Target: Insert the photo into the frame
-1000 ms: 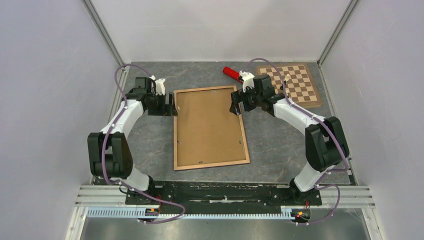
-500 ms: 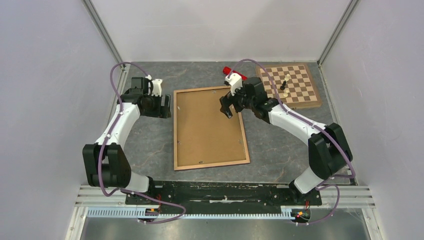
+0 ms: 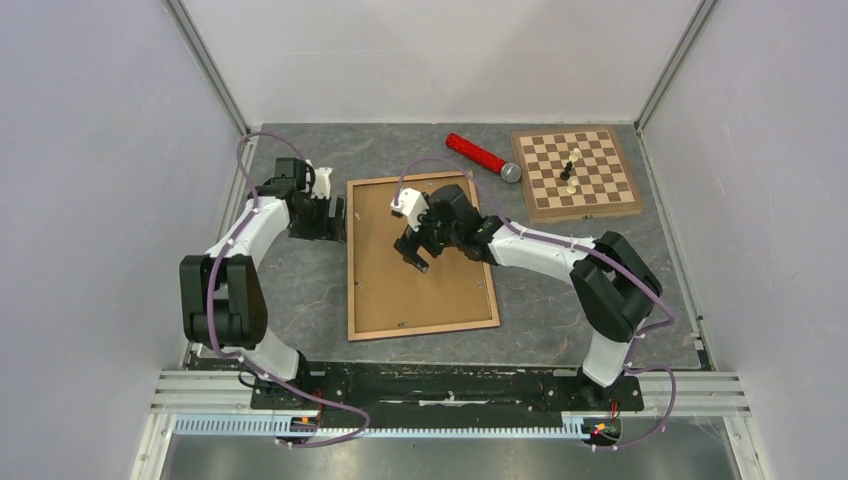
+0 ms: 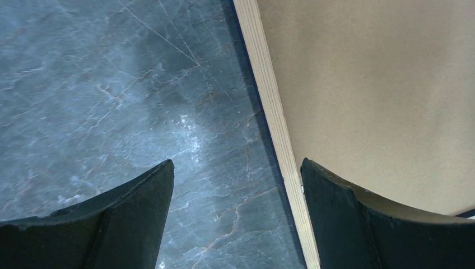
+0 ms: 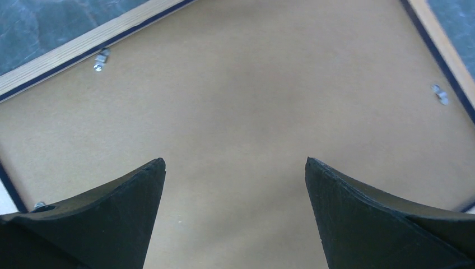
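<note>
while the left gripper (image 3: pixel 335 218) waits open and empty at the left edge of the frame (image 3: pixel 424 328), back-up on the table (image 3: pixel 560 290), the right gripper (image 3: pixel 412 252) — jaws wide, holding nothing — swings in over its backing board (image 3: pixel 430 290); photo not in sight, so the board likely lifts first.

The left arm (image 3: pixel 240 240) rises from its base, bends at the elbow and reaches forward and inward, and the left gripper (image 3: pixel 337 218) at its end points toward the middle with both fingers (image 4: pixel 134 224) spread wide and nothing between them. The right arm (image 3: pixel 545 250) folds at its elbow and stretches far across toward the left. Its wrist tilts the right gripper (image 3: pixel 412 255) downward, jaws fully apart and empty.
</note>
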Motion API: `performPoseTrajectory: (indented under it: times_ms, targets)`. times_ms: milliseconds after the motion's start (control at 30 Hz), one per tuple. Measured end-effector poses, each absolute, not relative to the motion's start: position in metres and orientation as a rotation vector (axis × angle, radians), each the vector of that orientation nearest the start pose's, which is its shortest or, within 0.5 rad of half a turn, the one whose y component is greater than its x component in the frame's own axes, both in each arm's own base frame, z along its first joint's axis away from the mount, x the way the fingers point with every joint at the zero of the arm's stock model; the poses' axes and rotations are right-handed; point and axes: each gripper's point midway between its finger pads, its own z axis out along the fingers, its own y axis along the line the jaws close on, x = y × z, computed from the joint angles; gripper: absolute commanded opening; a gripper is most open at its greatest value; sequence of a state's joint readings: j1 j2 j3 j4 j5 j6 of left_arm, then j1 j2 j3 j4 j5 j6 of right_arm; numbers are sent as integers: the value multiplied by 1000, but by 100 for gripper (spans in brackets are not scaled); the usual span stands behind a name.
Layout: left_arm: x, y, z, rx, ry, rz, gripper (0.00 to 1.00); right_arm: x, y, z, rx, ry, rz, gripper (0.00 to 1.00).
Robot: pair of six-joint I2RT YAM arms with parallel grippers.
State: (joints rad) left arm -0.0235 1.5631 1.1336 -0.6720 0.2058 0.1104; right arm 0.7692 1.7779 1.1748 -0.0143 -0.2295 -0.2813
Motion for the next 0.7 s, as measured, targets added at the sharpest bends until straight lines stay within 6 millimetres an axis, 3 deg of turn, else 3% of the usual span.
performPoseTrajectory:
  times_ms: [233, 700]
  targets:
    - [334, -51, 55, 218, 2755, -356, 89, 306, 387, 97, -1327, 1794, 548, 98]
    - [333, -53, 54, 220, 2761, -382, 88, 288, 430, 72, -1399, 1771, 603, 93]
